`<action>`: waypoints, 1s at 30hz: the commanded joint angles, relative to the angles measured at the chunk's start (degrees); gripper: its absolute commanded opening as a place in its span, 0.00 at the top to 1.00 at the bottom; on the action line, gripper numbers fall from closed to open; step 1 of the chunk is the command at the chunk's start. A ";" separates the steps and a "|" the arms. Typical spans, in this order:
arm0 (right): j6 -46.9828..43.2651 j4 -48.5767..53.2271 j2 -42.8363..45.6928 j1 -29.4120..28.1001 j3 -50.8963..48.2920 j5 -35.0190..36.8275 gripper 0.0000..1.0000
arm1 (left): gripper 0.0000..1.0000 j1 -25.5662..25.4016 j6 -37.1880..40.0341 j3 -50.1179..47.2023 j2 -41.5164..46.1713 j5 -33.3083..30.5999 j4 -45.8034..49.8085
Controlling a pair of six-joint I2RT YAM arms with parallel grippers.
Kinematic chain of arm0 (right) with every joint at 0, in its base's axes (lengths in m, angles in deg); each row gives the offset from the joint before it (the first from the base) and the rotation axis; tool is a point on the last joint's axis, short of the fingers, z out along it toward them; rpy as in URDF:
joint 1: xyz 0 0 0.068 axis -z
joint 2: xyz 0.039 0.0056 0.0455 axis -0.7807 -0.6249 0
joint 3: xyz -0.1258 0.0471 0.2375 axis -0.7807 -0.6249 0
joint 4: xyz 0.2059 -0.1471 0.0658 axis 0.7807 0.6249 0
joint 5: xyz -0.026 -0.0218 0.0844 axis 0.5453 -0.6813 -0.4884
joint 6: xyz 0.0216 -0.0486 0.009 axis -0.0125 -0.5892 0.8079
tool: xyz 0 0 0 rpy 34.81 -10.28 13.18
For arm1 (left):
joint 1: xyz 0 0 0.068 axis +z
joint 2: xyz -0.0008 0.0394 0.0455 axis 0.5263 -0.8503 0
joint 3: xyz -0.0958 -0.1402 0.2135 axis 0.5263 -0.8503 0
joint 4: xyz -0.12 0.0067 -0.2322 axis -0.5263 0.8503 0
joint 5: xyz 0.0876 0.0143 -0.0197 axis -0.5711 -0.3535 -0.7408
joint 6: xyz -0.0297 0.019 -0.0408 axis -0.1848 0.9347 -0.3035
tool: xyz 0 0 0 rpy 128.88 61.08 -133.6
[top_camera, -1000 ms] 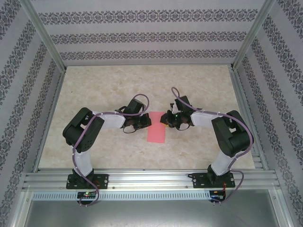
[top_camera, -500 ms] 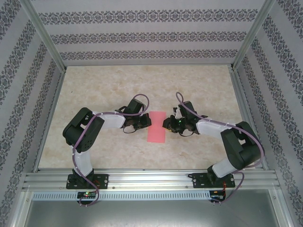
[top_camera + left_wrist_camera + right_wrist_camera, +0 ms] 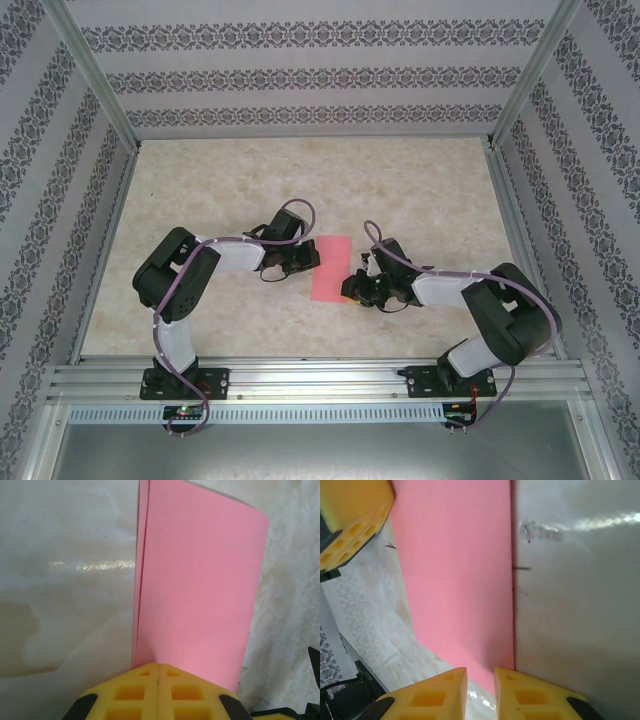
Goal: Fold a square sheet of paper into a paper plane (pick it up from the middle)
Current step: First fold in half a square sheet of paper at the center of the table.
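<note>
The pale marbled desk [image 3: 430, 190] takes up the middle of the top view, boxed in by silver metal frame rails [image 3: 320, 375] and patterned grey-and-white walls [image 3: 320, 70]. Its upper half and both side margins lie bare, so the most open room is toward the top of the frame. The black-and-white left arm [image 3: 230, 255] and right arm [image 3: 450, 285] bend inward from the lower edge.

Between them, at centre, the thin pink-red sheet of paper [image 3: 331, 265] lies flat on the desk as a doubled upright rectangle. In the left wrist view, its edge at frame left shows two layers slightly out of line.

The left tool [image 3: 308, 259] has its yellow pads pressed together with no gap, tips meeting the paper's near end. The right tool [image 3: 350, 291] stands narrowly parted at the paper's lower right corner, with nothing between its pads. In the right wrist view, bare desk lies right of that straight edge.
</note>
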 commanded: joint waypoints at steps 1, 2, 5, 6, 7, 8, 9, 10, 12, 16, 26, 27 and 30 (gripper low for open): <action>0.32 2.25 4.19 -0.88 -0.17 0.80 0.77 | 1.00 -0.94 1.23 -0.15 -1.30 -0.35 5.37; 0.30 2.20 4.79 -1.11 -0.12 0.62 0.76 | 1.00 -0.95 1.25 -0.16 -1.32 -0.41 5.35; 0.06 2.20 4.51 -1.57 -0.59 0.51 0.76 | 1.00 -1.06 1.07 0.06 -1.24 -0.39 5.26; -0.30 2.40 3.74 -1.59 -0.76 0.57 0.76 | 1.00 -1.12 1.01 0.01 -1.22 -0.33 5.12; -0.94 3.19 2.89 -1.55 -0.74 1.00 0.76 | 1.00 -1.12 0.99 0.18 -1.24 -0.23 5.12; -1.47 4.06 2.23 -1.53 -0.70 1.63 0.76 | 1.00 -1.20 0.99 0.27 -1.15 -0.14 5.06; -1.81 4.61 1.74 -1.49 -0.65 2.11 0.76 | 1.00 -1.21 0.98 0.39 -0.95 0.10 4.90; -2.05 5.04 1.44 -1.39 -0.53 2.28 0.76 | 1.00 -1.29 0.97 0.35 -0.72 0.17 4.79; -2.02 5.44 2.25 -1.34 -0.14 2.53 0.76 | 1.00 -1.38 1.07 0.40 0.13 0.42 4.77; -2.99 9.65 7.62 -0.87 2.78 6.48 0.74 | 0.93 -1.39 1.59 0.42 3.52 0.03 5.51; -5.91 14.52 14.39 0.87 7.63 16.77 0.51 | 0.73 -1.38 3.51 0.18 11.81 -4.69 10.94; -6.22 14.60 14.45 0.88 7.80 17.50 0.48 | 0.72 -1.38 3.53 -0.20 12.44 -5.46 11.39; -7.31 15.54 13.41 0.99 9.30 19.37 0.43 | 0.67 -1.34 2.54 -2.34 14.02 -7.33 10.65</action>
